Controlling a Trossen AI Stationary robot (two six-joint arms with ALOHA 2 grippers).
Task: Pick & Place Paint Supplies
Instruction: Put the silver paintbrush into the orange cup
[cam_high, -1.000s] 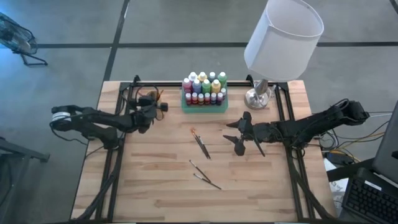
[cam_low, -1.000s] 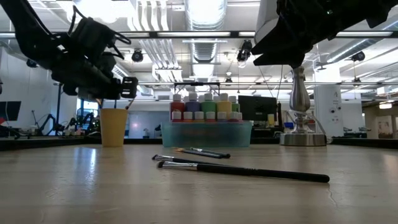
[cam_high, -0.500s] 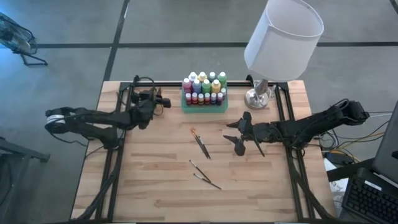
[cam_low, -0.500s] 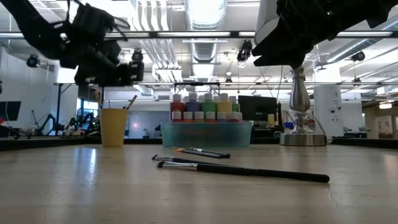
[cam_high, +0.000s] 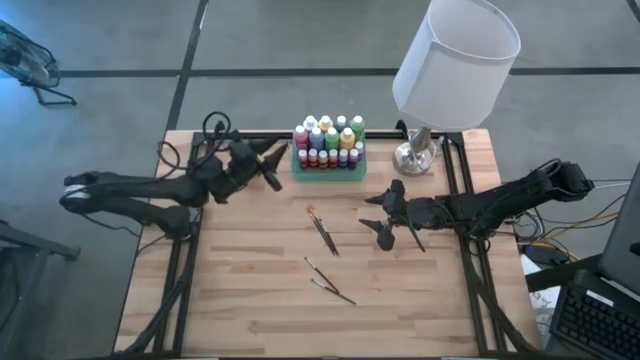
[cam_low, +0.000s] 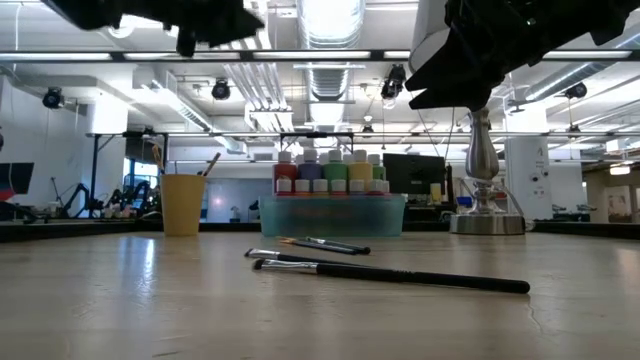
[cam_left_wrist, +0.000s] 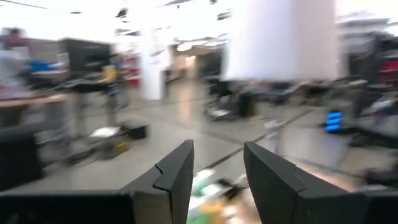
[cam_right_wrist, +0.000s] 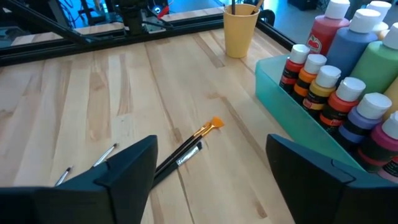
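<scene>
Upright, the small paint bottles (cam_high: 328, 143) with pale caps are packed in the green rectangular tray (cam_right_wrist: 292, 107) at the bench's far edge. Dark-handled paintbrushes (cam_high: 323, 232) are scattered mid-bench; one is stood in the yellow cup (cam_right_wrist: 240, 28). Both the left gripper (cam_high: 272, 166) and right gripper (cam_high: 381, 213) are held open, empty.

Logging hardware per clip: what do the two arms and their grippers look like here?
Both arms are matte black, jointed and slender. The left arm has a pale band at its elbow and loose black cables looping by the left gripper. The right gripper carries broad, flat, angular black fingers. No markings are legible.
</scene>
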